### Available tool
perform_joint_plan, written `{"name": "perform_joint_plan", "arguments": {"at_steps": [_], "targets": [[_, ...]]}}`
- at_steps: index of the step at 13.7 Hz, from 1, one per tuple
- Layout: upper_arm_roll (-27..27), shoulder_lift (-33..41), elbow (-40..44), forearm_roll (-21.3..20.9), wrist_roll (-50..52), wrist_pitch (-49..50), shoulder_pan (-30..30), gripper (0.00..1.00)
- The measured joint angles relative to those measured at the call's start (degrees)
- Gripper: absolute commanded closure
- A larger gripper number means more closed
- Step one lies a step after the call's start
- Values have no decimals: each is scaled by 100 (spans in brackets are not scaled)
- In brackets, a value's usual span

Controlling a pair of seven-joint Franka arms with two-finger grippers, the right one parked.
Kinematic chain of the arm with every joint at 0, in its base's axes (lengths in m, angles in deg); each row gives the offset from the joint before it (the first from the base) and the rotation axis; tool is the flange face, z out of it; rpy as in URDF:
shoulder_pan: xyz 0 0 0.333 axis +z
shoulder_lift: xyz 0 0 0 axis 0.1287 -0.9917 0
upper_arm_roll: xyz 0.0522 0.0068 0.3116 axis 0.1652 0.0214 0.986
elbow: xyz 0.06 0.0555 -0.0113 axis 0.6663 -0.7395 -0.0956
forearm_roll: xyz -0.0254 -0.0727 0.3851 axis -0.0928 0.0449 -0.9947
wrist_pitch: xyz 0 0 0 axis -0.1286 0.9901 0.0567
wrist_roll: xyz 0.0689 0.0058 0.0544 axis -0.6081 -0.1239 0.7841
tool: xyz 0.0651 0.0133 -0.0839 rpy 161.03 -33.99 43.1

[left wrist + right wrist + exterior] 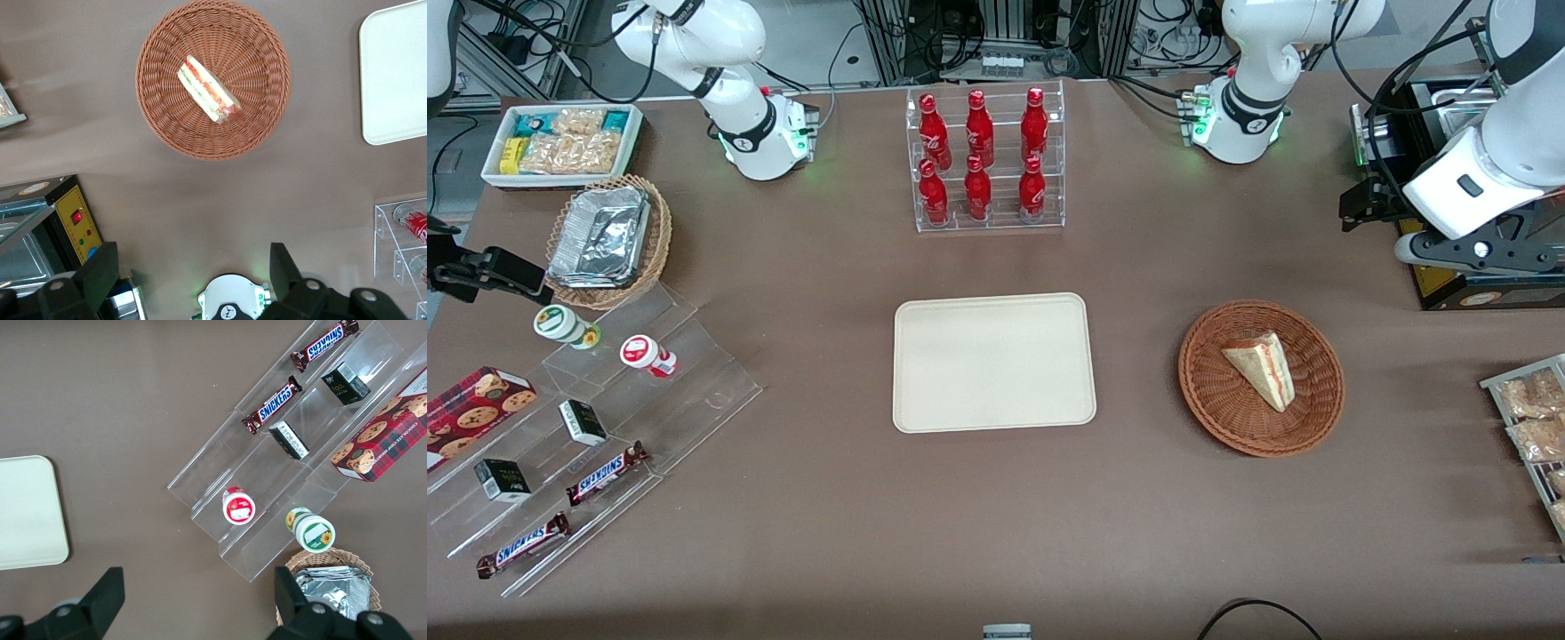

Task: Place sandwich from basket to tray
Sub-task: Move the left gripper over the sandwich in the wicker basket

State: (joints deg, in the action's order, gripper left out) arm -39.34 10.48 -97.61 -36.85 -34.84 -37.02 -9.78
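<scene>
Two dark fingers (100,273) of the left gripper (193,273) stand spread wide with nothing between them, so the claw is released and holds nothing; it hangs high above the bare brown table (996,516), well apart from the basket (267,107) and farther from the front camera than it. Taking that basket as the landmark: the sandwich (208,89) lies inside it, near its middle, on its side with the striped cut edge showing. The tray (994,362) sits well apart from the basket, toward the parked arm's end of the table, flat and bare. The basket is round, shallow, reddish-brown wicker with a ribbed weave; the sandwich is a pale tan wedge with red, green and white layers, and looks soft; the tray is smooth cream with rounded corners and a low rim. From here, I judge the risks to be these: a descent off the wedge's line could catch a finger on the woven rim and drag the light basket, and too firm a squeeze could crush the bread or slide its layers apart.
</scene>
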Motion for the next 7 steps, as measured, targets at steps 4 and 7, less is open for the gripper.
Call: {"name": "perform_joint_plan", "arguments": {"at_steps": [4,7], "targets": [[4,0,-2,0,0,-119,3,0],[12,-1,-132,0,0,-356,12,0]]}}
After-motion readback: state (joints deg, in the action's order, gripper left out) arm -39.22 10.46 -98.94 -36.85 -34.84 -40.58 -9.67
